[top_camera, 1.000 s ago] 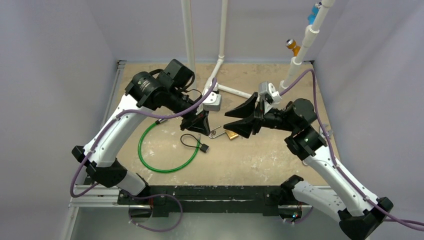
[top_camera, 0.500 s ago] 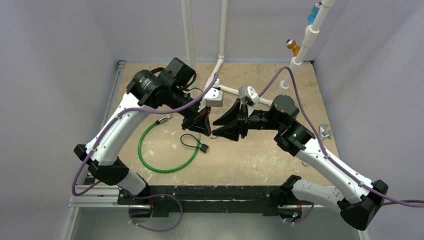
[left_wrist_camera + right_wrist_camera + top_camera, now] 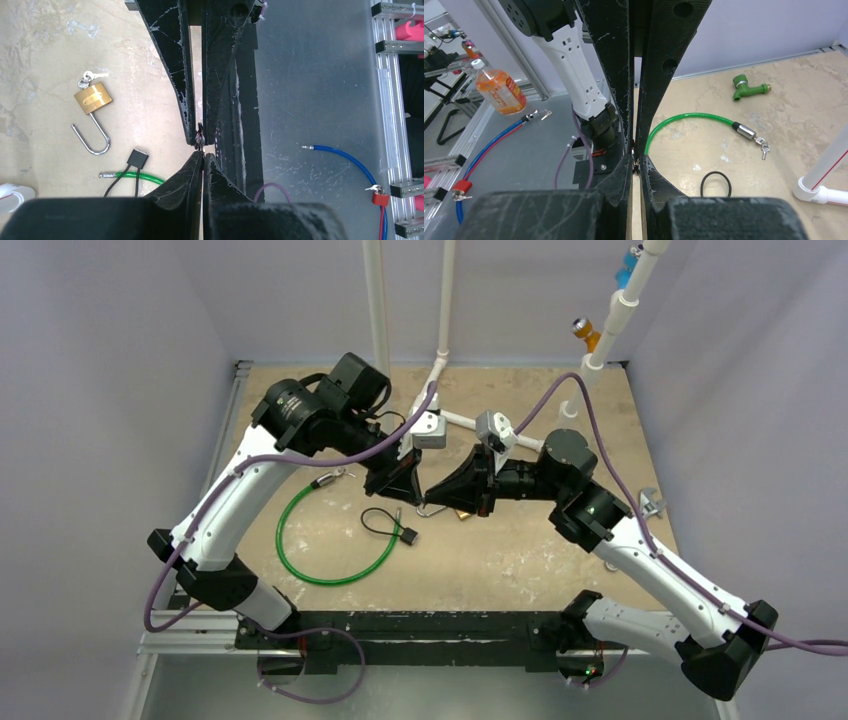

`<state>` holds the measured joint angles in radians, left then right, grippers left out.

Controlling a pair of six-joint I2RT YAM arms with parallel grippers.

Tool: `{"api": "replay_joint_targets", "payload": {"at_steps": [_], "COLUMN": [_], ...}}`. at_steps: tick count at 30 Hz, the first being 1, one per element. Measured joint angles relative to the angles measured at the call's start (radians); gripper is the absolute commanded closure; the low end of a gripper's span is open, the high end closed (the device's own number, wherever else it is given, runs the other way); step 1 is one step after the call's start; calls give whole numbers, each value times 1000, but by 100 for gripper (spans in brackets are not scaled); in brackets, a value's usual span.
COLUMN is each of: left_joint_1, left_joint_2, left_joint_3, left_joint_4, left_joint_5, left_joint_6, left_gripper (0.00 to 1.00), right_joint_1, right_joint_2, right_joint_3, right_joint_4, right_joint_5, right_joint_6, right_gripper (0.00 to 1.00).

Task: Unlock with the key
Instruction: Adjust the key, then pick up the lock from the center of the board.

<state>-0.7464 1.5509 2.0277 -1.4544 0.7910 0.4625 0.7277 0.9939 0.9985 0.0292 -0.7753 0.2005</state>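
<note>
A brass padlock [image 3: 93, 98] lies on the table with its shackle [image 3: 91, 138] swung open and a small key ring [image 3: 91, 76] at its body. In the top view it [image 3: 461, 512] is partly under my right gripper. My left gripper [image 3: 203, 156] and right gripper [image 3: 636, 162] meet tip to tip above the table. Both are shut on one small metal key [image 3: 201, 141], which barely shows between the tips. In the top view the left gripper [image 3: 414, 495] and right gripper [image 3: 436, 502] touch just left of the padlock.
A green cable loop [image 3: 330, 540] with a lock end and keys [image 3: 763, 146] lies left of centre. A black cord with a tag [image 3: 392, 525] is near it. White pipes [image 3: 445, 390] stand behind. A green fitting [image 3: 749, 86] lies on the table.
My right gripper has moved left to the left gripper's tip and closed from half open. The left gripper has stayed shut and nearly still.
</note>
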Motion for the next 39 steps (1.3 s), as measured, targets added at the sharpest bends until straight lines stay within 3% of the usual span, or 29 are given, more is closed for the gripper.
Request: {"api": "replay_joint_targets", "payload": {"at_steps": [3, 5, 9, 11, 18, 24, 27, 31, 39], "left_joint_1": [0, 0, 0, -1, 35, 56, 55, 54, 55], "left_joint_2": [0, 0, -1, -5, -109, -418, -481, -399, -196], "left_joint_3": [0, 0, 0, 0, -91, -584, -818, -971, -1028], "left_joint_4": [3, 7, 16, 33, 187, 439, 559, 708, 867], "left_joint_5": [-3, -11, -40, -65, -182, -311, -346, -345, -272], "left_joint_6": [-8, -9, 0, -3, 1, 91, 171, 269, 470], "left_gripper": [99, 85, 19, 3, 0, 0, 0, 0, 2], "right_joint_1": [0, 0, 0, 0, -7, -37, -56, -77, -131], "right_joint_2": [2, 6, 15, 10, -76, -158, -192, -236, -352], "right_joint_3": [4, 10, 14, 6, -62, -108, -134, -172, -237], "right_joint_4": [-8, -17, -25, -25, -29, -46, -66, -96, -157], "right_joint_5": [3, 10, 34, 52, 103, 121, 136, 160, 237], "right_joint_6": [0, 1, 8, 17, 52, 72, 78, 95, 145], "right_gripper": [100, 100, 100, 100, 100, 100, 100, 100, 100]}}
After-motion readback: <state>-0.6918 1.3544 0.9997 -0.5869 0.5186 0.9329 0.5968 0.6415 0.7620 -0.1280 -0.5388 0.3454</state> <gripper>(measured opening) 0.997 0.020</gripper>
